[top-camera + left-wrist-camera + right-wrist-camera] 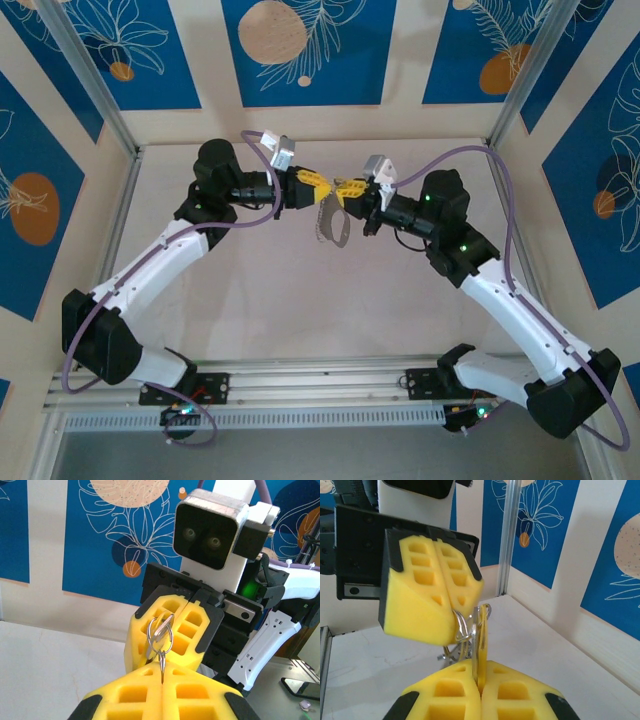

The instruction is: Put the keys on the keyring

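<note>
R gripper sits closest in its own wrist cam: yellow pads pressed together, w/ a thin flat yellow piece clamped upright in the seam, seen edge-on. That piece looks like the head of the key; the shank can't be made out from this angle.

L gripper faces it tip to tip, tilted, coming down from the upper left of that view. Its pads are also closed, and a small silvery wire ring sticks out at the tip, touching the key's flat side. Whether the key is already threaded onto the ring can't be told.

L wrist cam agrees: own pads together at the bottom, a thin silvery stem pinched in the seam, wire ring standing just above it against the R gripper's yellow face.

From the top cam both grippers meet nose to nose over the far half of the table, approx midway btwn its left and right edges. Keyring, a grey oval loop w/ a pale bumpy strip on one long side, hangs just below the meeting point, on the near side of the fingertips. What it hangs from is too small to tell.
</note>
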Tool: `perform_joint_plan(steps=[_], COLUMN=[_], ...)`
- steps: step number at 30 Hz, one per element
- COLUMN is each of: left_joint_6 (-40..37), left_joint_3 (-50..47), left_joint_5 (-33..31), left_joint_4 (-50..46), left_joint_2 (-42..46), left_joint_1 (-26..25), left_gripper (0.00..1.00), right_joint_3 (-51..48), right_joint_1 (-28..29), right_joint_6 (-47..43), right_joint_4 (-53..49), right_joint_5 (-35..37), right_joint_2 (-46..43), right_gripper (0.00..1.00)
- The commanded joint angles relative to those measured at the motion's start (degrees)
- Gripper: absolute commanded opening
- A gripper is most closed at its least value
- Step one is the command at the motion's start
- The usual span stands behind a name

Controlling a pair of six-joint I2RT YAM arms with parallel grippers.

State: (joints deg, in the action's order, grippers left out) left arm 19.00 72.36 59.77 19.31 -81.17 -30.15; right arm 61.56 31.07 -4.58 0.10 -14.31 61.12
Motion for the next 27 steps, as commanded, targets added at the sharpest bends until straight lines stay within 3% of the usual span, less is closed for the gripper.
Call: perform_joint_plan(steps=[1, 10, 18, 27], left_joint_6=[-0.6, -1.2, -1.3, -1.2], left_joint_3=[0.4, 0.1, 0.1, 0.2], left_joint_5=[1.1, 0.7, 0.7, 0.7], left_joint_4=[1.4, 1.1, 1.1, 0.8], left_joint_2=[0.8, 1.3, 1.3, 1.3], left_joint_1=[-0.1, -0.1, -0.1, -0.1], left_gripper=[0.00, 0.00, 0.00, 0.00], right_joint_3=[2.9, 1.3, -1.8, 1.2], right_joint_1=[1.0, 0.0, -0.7, -0.1], right_joint_6=[-2.0, -2.0, 0.1, -0.7], right_joint_4=[-0.9, -1.9, -1.8, -2.6], right_joint_5=[1.9, 6.0, 5.3, 3.6], right_joint_2=[0.5, -1.0, -2.5, -1.6], right_gripper=[0.00, 0.00, 0.00, 0.00])
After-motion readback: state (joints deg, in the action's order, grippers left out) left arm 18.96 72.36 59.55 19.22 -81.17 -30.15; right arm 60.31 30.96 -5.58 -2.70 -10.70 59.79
